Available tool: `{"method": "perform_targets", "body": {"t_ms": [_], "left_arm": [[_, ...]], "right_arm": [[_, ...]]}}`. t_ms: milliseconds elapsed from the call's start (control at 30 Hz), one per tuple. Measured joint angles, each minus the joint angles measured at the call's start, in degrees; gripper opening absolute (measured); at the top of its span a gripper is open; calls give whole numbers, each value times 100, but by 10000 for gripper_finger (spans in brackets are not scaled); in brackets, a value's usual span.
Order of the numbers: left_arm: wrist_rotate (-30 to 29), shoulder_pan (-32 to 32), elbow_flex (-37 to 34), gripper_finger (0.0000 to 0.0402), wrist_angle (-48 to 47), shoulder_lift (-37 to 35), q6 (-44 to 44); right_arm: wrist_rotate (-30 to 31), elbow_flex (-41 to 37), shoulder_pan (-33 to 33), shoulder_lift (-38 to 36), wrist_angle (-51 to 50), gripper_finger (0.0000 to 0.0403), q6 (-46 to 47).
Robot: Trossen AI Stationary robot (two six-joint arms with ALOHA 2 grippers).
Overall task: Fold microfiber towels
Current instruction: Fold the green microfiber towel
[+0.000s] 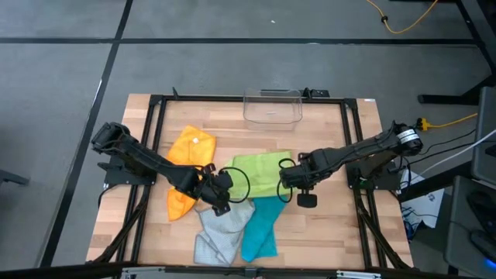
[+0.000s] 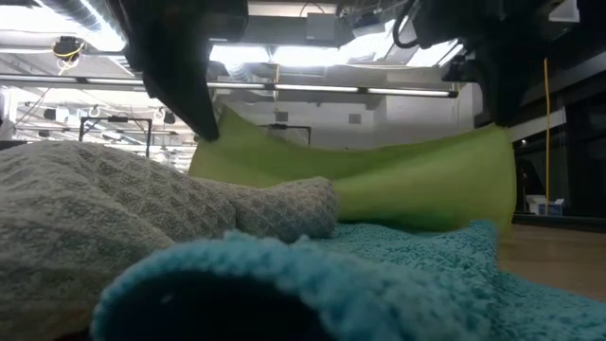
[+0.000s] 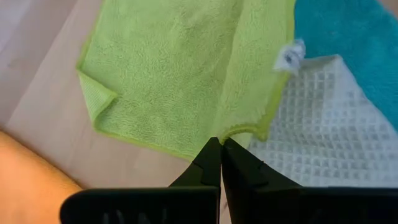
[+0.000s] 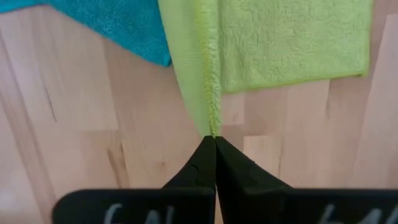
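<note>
The lime green towel lies mid-table, and its near edge is raised between my two grippers. My left gripper is shut on its near left corner, and my right gripper is shut on its near right corner. The orange towel lies crumpled to the left under my left arm. The light grey towel and the teal towel lie bunched side by side at the near edge. My left gripper pinches the green towel's near left corner between its two fingers, coming from above. That corner is lifted off the table and the cloth slopes down to its far part, which lies flat. My right gripper pinches the green towel's near right corner between its two fingers, from above. The cloth runs up to the fingertips in a narrow ridge. The far part lies flat on the wood, and the raised edge sags between the two grippers.
A clear plastic bin stands at the far edge of the table. The table's black frame runs along the left, right and far sides. Bare wood shows at the near right and near left.
</note>
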Motion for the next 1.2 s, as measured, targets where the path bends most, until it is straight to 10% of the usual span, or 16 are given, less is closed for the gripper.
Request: {"method": "perform_targets", "body": {"t_ms": [1200], "left_arm": [[-276,1607,-4,0,-423,382,617]], "right_arm": [[1019,-967,-1629,0,1364,0,-1063]]}}
